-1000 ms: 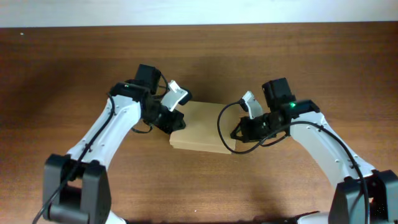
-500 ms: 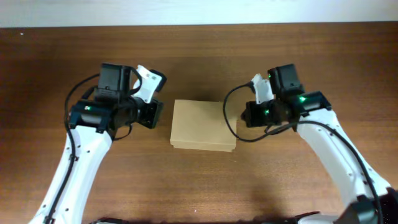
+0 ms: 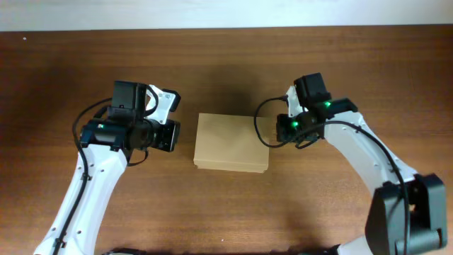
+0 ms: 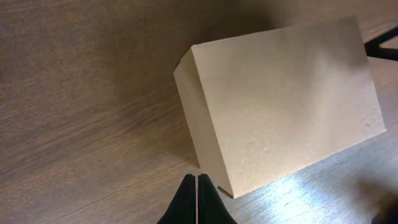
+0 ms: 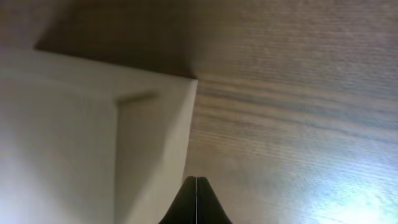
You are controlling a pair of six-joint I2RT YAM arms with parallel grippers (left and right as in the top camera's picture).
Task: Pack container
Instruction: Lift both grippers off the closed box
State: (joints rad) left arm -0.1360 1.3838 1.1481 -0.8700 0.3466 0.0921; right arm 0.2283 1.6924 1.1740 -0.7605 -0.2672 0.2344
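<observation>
The container (image 3: 231,143) lies in the middle of the overhead frame on the brown table (image 3: 226,212). Its lid flap is down flat, and its long axis runs left to right across the picture. The left gripper (image 3: 172,134) sits at the box's left end, a little apart from it, with its fingers pressed together and nothing between them. In its wrist view the box fills the upper right, with the near corner just above the fingertips. The right gripper (image 3: 283,129) is likewise fully closed and empty. It hangs at the box's upper right corner and looks the nearer of the two, though I cannot tell whether it touches the cardboard. The box thus lies between the two grippers, rightward of one and leftward of the other. The cardboard is plain tan, with no brand, label or writing visible on any face in view.
</observation>
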